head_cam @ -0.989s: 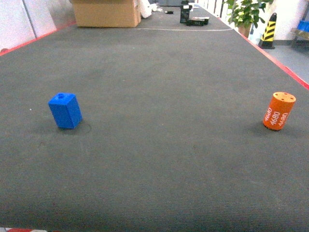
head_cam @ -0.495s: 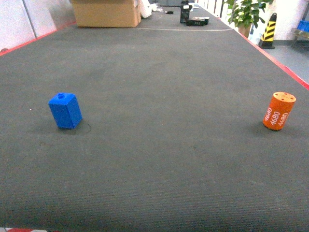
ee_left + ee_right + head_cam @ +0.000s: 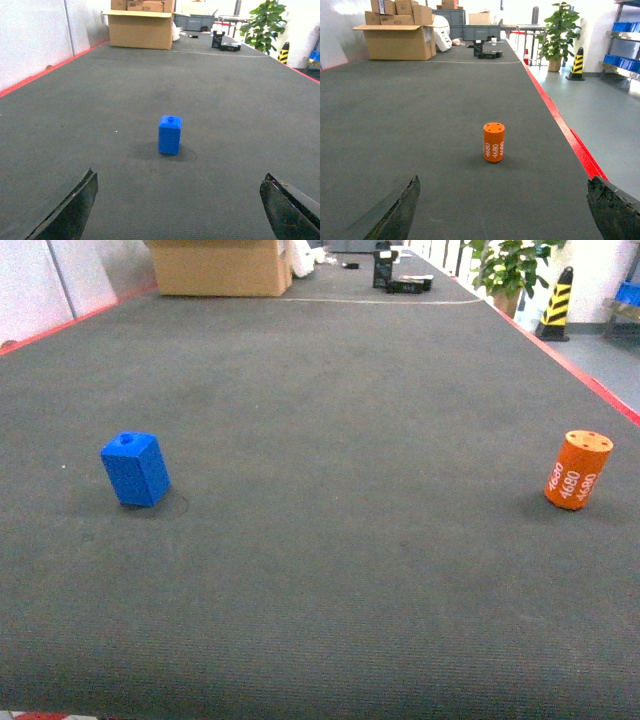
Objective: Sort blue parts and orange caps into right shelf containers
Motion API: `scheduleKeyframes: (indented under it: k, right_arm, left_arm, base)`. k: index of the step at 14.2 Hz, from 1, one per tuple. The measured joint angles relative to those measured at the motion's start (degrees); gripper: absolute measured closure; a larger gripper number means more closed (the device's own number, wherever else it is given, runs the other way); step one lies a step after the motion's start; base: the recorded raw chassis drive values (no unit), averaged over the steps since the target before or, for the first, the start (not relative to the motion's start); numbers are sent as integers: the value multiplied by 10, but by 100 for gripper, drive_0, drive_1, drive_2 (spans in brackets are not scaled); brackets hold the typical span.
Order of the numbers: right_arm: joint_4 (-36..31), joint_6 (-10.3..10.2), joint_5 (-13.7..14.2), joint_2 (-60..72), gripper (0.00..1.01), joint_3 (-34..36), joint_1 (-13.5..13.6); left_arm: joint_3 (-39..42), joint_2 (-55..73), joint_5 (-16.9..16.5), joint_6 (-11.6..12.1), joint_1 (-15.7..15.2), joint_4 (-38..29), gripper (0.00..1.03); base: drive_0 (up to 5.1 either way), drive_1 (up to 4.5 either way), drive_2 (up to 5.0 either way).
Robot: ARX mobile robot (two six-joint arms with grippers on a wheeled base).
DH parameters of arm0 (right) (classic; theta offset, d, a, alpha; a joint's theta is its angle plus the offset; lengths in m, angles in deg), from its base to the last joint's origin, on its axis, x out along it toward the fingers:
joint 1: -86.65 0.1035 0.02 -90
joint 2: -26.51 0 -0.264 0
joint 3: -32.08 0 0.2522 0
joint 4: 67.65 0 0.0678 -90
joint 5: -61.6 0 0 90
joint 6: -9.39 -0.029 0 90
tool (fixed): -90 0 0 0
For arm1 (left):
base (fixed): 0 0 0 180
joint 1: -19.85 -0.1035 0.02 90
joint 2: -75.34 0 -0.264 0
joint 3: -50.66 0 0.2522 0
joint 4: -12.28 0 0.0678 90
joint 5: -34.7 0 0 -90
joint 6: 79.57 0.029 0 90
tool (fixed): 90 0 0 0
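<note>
Your blue part point(image 3: 135, 469) stands near the mat's point(image 3: 330, 540) middle and your orange cap point(image 3: 578, 470) near its right edge. Your left gripper point(image 3: 177, 210) and right gripper point(image 3: 502, 210) each face one with fingers wide apart, likely ready to grab.

The blue part point(image 3: 135, 469), a small block with a dimple on top, stands upright near the counter's middle. The orange cap point(image 3: 578, 470), a cylinder printed "4680" with holes on top, stands upright near the red right edge, well apart from it.

Bright, even light; soft shadows, slight graininess, sharp focus.
</note>
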Motion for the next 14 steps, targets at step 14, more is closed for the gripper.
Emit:
scheduleKeyframes:
  k: [14]
  right_arm:
    - [0, 0, 0, 0, 3, 0, 0]
  left_arm:
    - [0, 0, 0, 0, 0, 0, 5]
  base:
    - [0, 0, 0]
